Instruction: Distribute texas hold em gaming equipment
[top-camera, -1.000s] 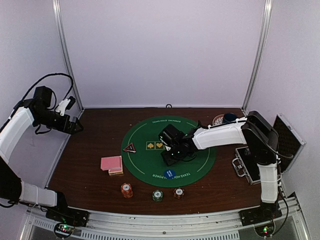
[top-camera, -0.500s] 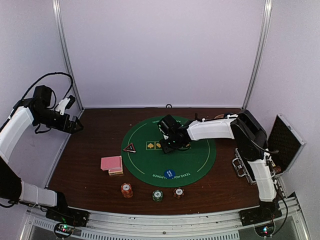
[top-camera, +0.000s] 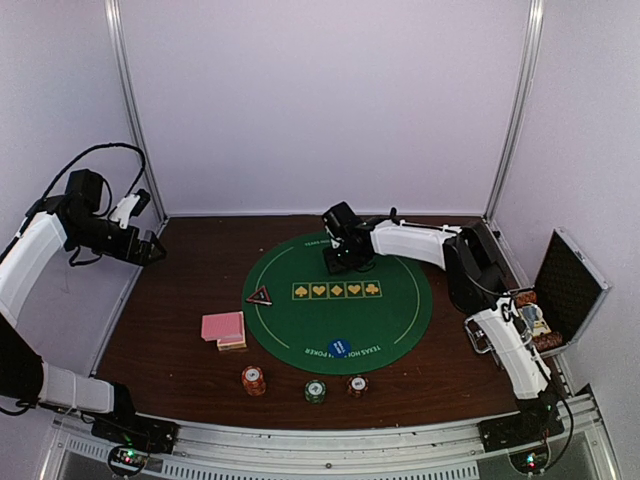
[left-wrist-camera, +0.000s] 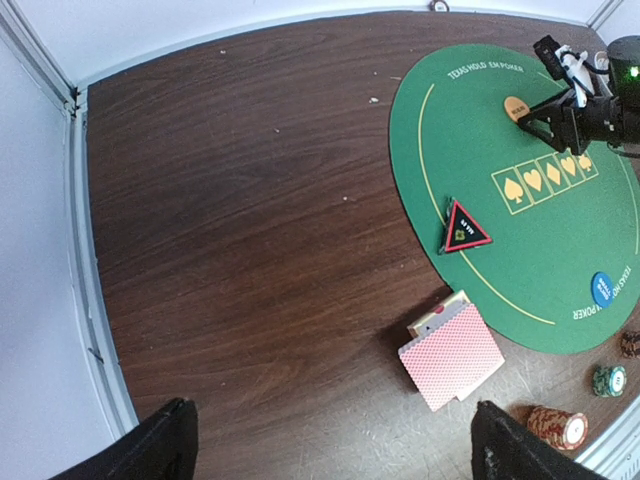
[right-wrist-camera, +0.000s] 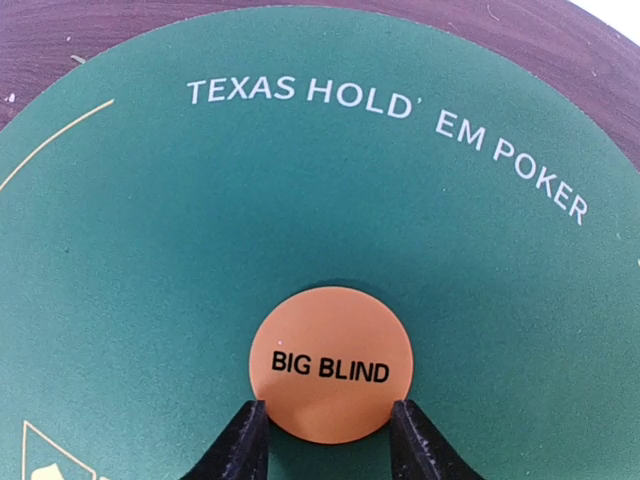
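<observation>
Your left fingers stand spread wide with nothing between them, and the left gripper hangs above the left edge of the table, well apart from every piece

Nearest you, on bare wood just off the front rim of the green mat, three chip stacks sit in a row: an orange-red chip stack, a green chip stack and a second orange-red stack. Just beyond them the blue button lies flat on the mat close to that rim. To its left, off the mat, the pink-backed playing cards rest face down on the wood. Farther back, the red-edged triangle marker sits at the mat's left rim. At the right side of the table the silver-edged black case stands open

At the far side of the mat your right gripper is down at the felt. Its fingers flank the orange button, one tip at each side of its rim. That button reads BIG BLIND and lies below the printed title. You cannot tell from these views whether the tips are pinching it or only resting beside it
</observation>
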